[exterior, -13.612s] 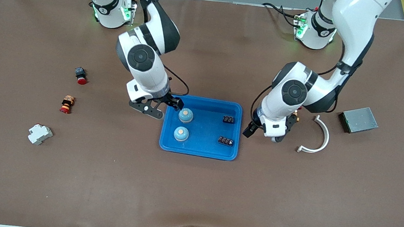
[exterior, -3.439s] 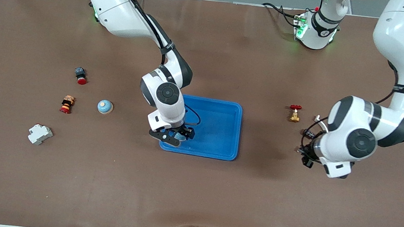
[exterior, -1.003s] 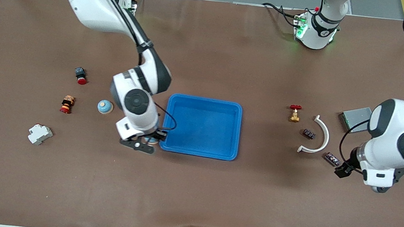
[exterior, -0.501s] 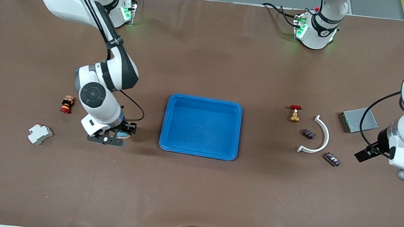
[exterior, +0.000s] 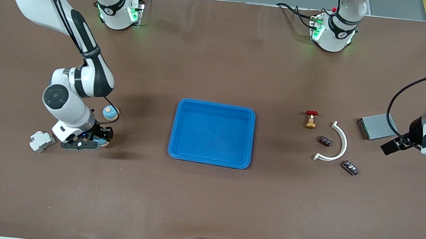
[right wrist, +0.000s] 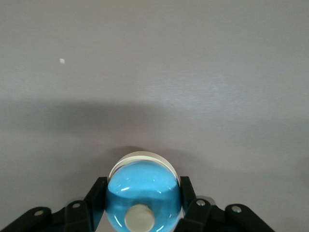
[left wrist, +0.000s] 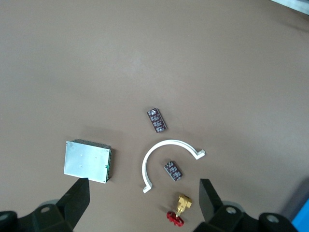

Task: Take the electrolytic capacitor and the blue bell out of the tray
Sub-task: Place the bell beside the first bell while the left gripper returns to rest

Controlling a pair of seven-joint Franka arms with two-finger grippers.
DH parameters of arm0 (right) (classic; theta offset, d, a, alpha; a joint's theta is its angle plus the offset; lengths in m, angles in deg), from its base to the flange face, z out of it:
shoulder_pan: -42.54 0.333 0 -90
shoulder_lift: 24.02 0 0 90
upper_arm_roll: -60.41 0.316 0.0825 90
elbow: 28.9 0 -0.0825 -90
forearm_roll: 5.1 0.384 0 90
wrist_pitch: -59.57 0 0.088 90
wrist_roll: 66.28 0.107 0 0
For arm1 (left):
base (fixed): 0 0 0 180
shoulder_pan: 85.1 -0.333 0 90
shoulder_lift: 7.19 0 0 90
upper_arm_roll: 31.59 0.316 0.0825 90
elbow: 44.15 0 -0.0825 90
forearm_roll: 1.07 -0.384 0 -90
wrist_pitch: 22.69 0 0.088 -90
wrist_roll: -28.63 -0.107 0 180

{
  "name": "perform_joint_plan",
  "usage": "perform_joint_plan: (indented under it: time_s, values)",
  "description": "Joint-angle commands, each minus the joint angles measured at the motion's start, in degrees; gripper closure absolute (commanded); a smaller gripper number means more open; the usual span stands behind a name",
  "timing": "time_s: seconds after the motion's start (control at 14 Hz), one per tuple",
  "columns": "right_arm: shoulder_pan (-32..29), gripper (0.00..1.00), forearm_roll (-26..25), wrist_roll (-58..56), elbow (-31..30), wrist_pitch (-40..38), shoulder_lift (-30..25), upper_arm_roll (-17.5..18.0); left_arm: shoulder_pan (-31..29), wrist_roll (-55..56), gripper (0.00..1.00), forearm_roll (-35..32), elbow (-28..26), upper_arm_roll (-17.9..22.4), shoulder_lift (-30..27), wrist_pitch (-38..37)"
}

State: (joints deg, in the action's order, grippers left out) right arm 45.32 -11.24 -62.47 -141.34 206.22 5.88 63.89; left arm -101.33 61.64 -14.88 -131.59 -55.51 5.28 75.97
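Observation:
My right gripper (exterior: 88,140) is shut on a blue bell (right wrist: 143,186) with a pale knob, low over the table beside a white breaker (exterior: 42,141); whether the bell touches the table I cannot tell. Its fingers (right wrist: 96,193) press the bell's sides. A second blue bell (exterior: 110,112) stands on the table close by. Two small dark capacitors (exterior: 325,140) (exterior: 350,167) lie on the table by a white arc. They also show in the left wrist view (left wrist: 158,119) (left wrist: 173,170). My left gripper (exterior: 392,147) is open and empty, high over the table's left-arm end (left wrist: 143,188).
A blue tray (exterior: 210,161) sits mid-table. A white arc (exterior: 339,146), a red-handled brass valve (exterior: 311,119) and a grey metal box (exterior: 377,126) lie near the capacitors.
My right gripper carried the bell away from the tray toward the right arm's end, now beside the white breaker. My left gripper drew away from the capacitors toward the table's left-arm end.

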Motion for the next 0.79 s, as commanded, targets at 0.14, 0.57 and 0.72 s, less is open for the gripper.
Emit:
perform_joint_plan:
  time_s: [0.14, 0.57, 0.72]
  values:
    - [-4.1, 1.00, 8.7, -10.3, -1.6, 1.0, 0.1, 2.8, 5.1, -8.5, 0.00, 3.7, -2.0, 5.2, -7.0, -3.1]
    - [-4.3, 1.00, 9.6, -11.9, -1.6, 3.6, 1.7, 2.6, 8.8, -10.5, 0.00, 4.1, -2.6, 8.8, -9.6, -5.1]
    - [-4.5, 1.00, 9.6, -12.3, -1.6, 3.6, 1.7, 2.5, 11.8, -10.4, 0.00, 4.1, -3.0, 10.9, -11.1, -5.5]
